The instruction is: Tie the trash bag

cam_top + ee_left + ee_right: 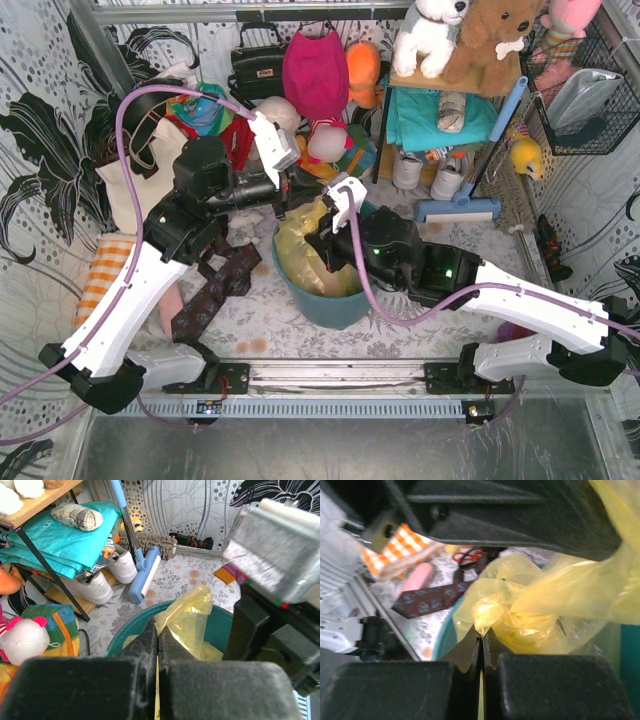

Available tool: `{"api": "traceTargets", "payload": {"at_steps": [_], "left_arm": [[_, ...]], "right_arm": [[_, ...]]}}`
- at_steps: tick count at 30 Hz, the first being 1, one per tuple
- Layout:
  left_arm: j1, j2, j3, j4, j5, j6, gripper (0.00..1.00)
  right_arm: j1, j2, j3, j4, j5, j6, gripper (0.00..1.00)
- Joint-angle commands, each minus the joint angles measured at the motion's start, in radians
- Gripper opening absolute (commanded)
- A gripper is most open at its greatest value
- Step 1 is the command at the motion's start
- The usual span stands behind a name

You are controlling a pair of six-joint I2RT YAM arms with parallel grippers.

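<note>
Floral-patterned table point(262, 318) carries a teal bin point(335, 308); over it, the left gripper point(157, 628) and right gripper point(481, 633) each clench folds of the yellow trash bag point(300, 238).

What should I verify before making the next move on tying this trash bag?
1. Left tool gripping the trash bag: ok. It is shut, with yellow film pinched between its fingers.
2. Right tool gripping the bag: ok. It is shut, with a bunched fold at its tips.
3. Bag seated in the teal bin: ok. Its body sits inside the rim.
4. Knot formed: cannot tell. The plastic is gathered, but no clear crossing shows.
5. Room between the two tools: not ok. They crowd together over the bin, so any pull has to be careful.
</note>
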Motion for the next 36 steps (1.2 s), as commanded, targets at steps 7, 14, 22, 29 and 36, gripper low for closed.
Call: {"api": "traceTargets", "payload": {"at_steps": [7,14,22,29,36], "left_arm": [[0.005,-0.048,-0.028,0.056,0.01,-0.039,0.0],[0.005,-0.081,-0.111,0.107,-0.004,-0.094,0.0],[0.005,-0.127,-0.204,0.197,0.005,-0.161,0.01],[0.005,-0.138,-0.217,0.2,0.0,-0.17,0.01],[0.005,-0.156,-0.234,0.197,0.011,-0.179,0.01]], "right_arm": [[0.018,0.05,0.027,-0.114,0.3,-0.087,0.0],[0.018,0.032,-0.101,0.149,0.41,-0.15,0.0],[0.018,0.039,-0.256,0.444,0.57,-0.245,0.0],[0.018,0.044,-0.378,0.786,0.642,-0.388,0.0],[0.016,0.101,-0.441,1.136,0.675,-0.495,0.0]]}}
